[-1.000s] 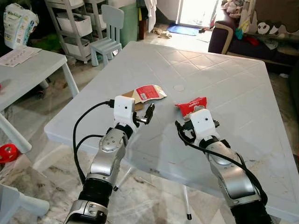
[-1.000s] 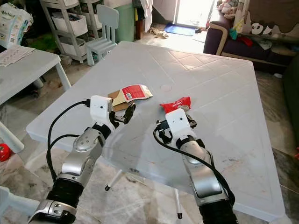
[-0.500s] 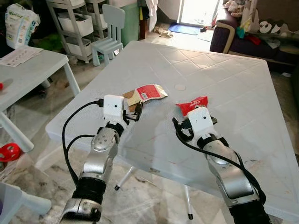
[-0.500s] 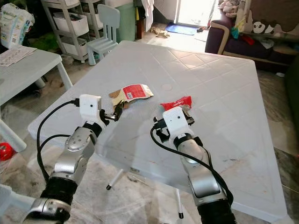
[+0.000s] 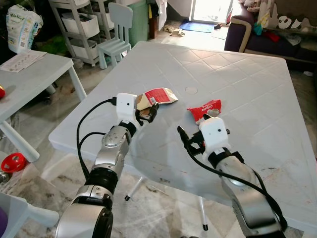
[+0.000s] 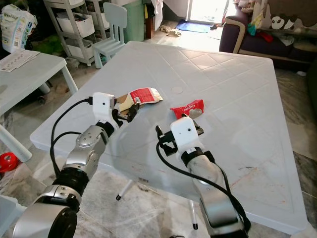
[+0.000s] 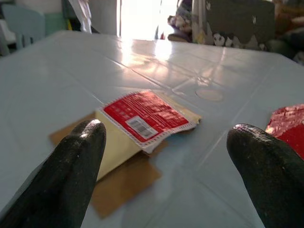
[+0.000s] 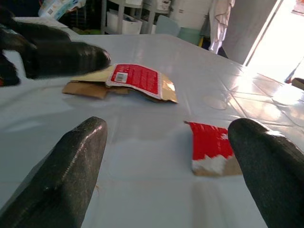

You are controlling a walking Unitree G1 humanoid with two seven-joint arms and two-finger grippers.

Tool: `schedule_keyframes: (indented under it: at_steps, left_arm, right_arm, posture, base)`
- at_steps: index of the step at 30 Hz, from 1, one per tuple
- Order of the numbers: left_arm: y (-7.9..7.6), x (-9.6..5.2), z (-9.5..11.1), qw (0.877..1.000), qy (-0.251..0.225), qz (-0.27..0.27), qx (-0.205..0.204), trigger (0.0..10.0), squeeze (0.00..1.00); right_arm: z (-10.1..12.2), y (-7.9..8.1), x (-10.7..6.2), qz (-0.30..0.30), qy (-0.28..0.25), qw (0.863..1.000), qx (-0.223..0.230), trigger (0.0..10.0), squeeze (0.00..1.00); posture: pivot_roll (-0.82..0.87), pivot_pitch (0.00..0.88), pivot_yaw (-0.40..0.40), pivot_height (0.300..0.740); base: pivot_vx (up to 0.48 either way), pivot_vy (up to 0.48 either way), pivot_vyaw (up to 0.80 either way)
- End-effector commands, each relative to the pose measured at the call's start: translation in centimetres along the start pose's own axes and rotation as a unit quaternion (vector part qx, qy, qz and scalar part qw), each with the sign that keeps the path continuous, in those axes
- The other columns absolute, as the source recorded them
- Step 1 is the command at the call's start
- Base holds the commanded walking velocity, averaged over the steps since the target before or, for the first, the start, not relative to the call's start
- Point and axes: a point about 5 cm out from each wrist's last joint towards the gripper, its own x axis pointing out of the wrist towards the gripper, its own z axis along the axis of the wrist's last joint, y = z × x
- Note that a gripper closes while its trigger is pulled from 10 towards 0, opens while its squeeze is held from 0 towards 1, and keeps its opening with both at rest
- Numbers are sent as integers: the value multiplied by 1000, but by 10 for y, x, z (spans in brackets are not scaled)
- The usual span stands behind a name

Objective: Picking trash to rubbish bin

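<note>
**Left arm closes in on the flat wrapper**

The white surface (image 5: 247, 94) takes up the middle of the head views, with a grey side table (image 5: 34, 74) at upper left and a sofa (image 5: 257, 34) at upper right. No bin can be made out. The flat wrapper (image 5: 156, 96), red label over tan card, lies left of centre; the red packet (image 5: 205, 109) lies just right of it. Over the last second the left jaws (image 5: 148, 111) have pulled back, then pushed forward again to the wrapper's near edge; they are spread wide and hold nothing. The right jaws (image 8: 166, 156) are also wide and empty, facing the packet. Only the left pickup is likely imminent; nothing is lifted yet.
</note>
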Motion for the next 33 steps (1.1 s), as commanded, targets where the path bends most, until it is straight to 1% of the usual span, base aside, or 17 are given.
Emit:
schedule_keyframes:
  at_steps: [1,2,4,7,9,11,13,15,19,21,23,27,28,32,33]
  left_arm:
    - [-1,2,1,1000,-2,-8,4,10000,0]
    - [0,4,2,1000,1,-7,-1,10000,0]
    - [1,5,3,1000,3,-3,-5,10000,0]
    - [10,10,10,999,1,24,-31,10000,0]
    - [13,10,11,999,4,29,-32,10000,0]
    - [19,9,9,998,16,43,-45,10000,0]
    - [23,7,5,995,27,53,-78,10000,0]
    - [25,6,2,993,32,58,-98,10000,0]
    - [28,4,-2,993,47,59,-88,10000,0]
    - [27,3,-6,991,51,50,-112,10000,0]
    - [26,3,-7,991,54,42,-116,10000,0]
    - [21,2,-12,992,72,21,-103,10000,0]
    - [19,1,-15,993,82,18,-89,10000,0]
    - [20,-2,-23,992,97,18,-81,10000,0]
    - [23,-5,-27,991,101,23,-81,10000,0]
  right_arm:
    - [5,-5,-4,-5,-4,1000,1,10000,0]
    - [6,-6,-7,-6,-4,1000,0,10000,0]
    - [6,-7,-9,-6,-2,1000,0,10000,0]
    - [8,-9,-16,-9,2,1000,1,10000,0]
    - [8,-9,-16,-9,3,1000,1,10000,0]
    - [8,-7,-17,-7,5,1000,2,10000,0]
    - [9,-6,-18,-3,6,1000,5,10000,0]
    - [9,-4,-18,-2,8,1000,6,10000,0]
    - [10,-4,-19,1,10,1000,7,10000,0]
    - [10,-5,-19,-1,10,1000,8,10000,0]
    - [10,-6,-19,-2,11,1000,9,10000,0]
    - [10,-9,-18,-7,13,1000,12,10000,0]
    - [10,-9,-18,-7,13,1000,12,10000,0]
    - [10,-8,-17,-6,14,1000,13,10000,0]
    - [9,-8,-17,-5,14,1000,14,10000,0]
  posture:
    - [-229,112,-5,740]
    - [-242,119,-9,740]
    - [-252,126,-11,740]
    - [-267,137,-18,740]
    - [-270,139,-19,740]
    - [-275,143,-21,740]
    - [-277,144,-22,740]
    - [-281,143,-23,740]
    - [-287,140,-23,740]
    - [-294,136,-21,740]
    - [-294,134,-21,740]
    - [-295,129,-17,740]
    - [-294,129,-16,740]
    - [-287,123,-12,740]
    - [-283,121,-10,740]
  base:
    - [0,0,0]
    - [0,0,0]
    - [0,0,0]
    - [0,0,0]
    - [0,0,0]
    - [0,0,0]
    - [0,0,0]
    - [0,0,0]
    - [0,0,0]
    - [0,0,0]
    - [0,0,0]
    - [0,0,0]
    - [0,0,0]
    - [0,0,0]
    - [0,0,0]
